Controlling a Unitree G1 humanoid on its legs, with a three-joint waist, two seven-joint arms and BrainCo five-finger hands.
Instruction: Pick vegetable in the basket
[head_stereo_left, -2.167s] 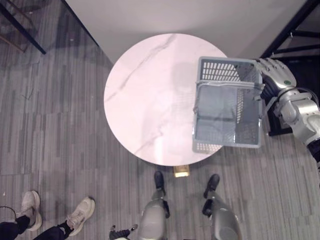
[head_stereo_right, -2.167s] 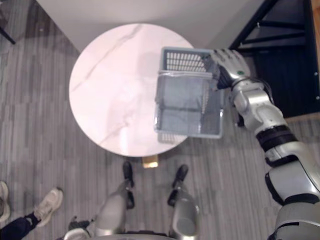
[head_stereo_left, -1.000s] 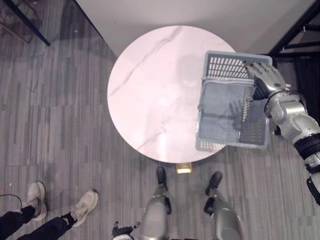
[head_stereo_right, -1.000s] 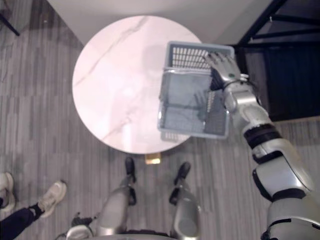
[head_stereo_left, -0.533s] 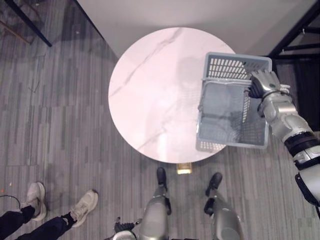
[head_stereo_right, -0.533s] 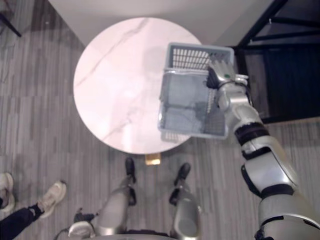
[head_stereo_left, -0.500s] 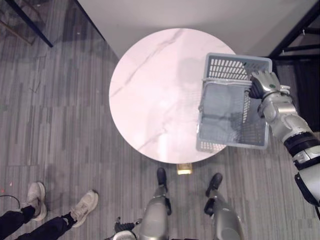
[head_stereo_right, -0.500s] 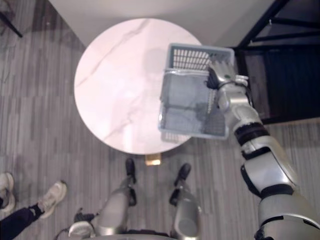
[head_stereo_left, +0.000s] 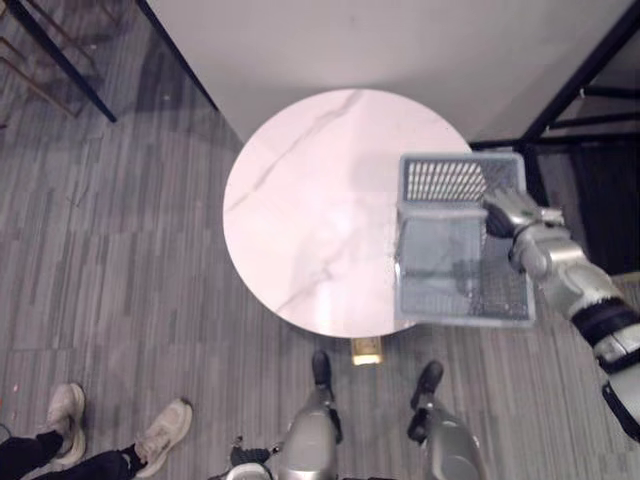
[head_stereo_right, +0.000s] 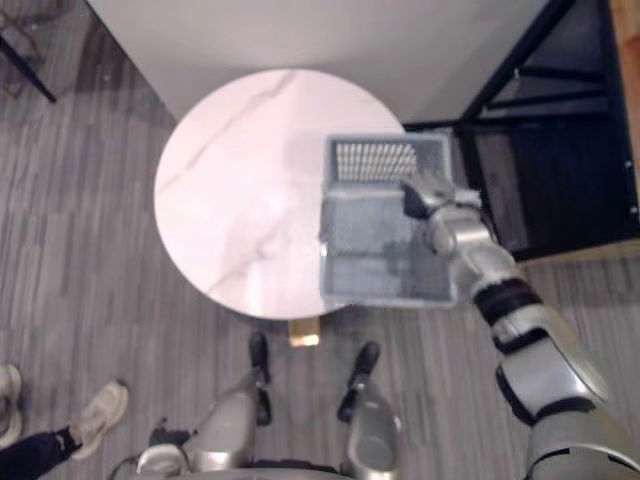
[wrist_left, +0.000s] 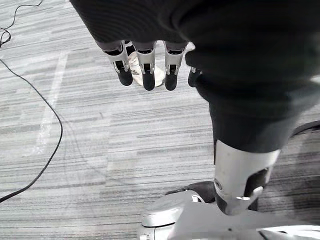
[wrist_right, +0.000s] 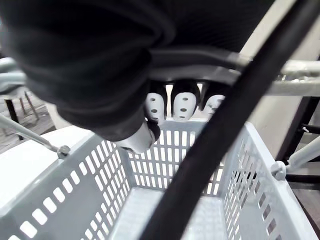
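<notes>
Overhead and wrist views of a round, white, marble-patterned surface on a grey plank floor.

A grey perforated plastic basket sits at the right edge of the surface. Its far end lies over the surface, while its right side and its near end reach out past the rim. Whether it rests on the surface or is carried just above it cannot be told. The perforated walls and part of the grey floor of the basket appear in the right wrist view.

The right robot hand comes in from the right, over the basket's right wall near its far end. Its fingers are curled round the basket's metal handle, which runs across the open top of the basket, so this robot hand is closed on the handle.

The left robot hand hangs over the floor, away from the surface. Its dark-tipped fingers are straight, side by side, and hold nothing.

Beyond the far edge of the surface stands a pale wall panel. A black frame stands just beside the basket's far right corner. On the floor well apart from the near left of the surface are a person's pale shoes.
</notes>
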